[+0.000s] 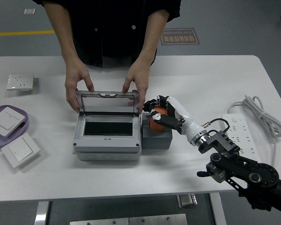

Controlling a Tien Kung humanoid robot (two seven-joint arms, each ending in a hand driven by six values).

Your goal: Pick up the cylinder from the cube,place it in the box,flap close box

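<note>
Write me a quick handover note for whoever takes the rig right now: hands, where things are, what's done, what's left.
Right hand: fingers opening around the orange cylinder, which sits on the grey cube; not lifted.
Left hand: out of view.
Box: left of the cube, touching or nearly so, lid upright and open; a person's hands hold the lid's top corners.
Done: hand brought to the cylinder.
Left: grasp it, lift it, place it in the box, flap the lid shut.
</note>
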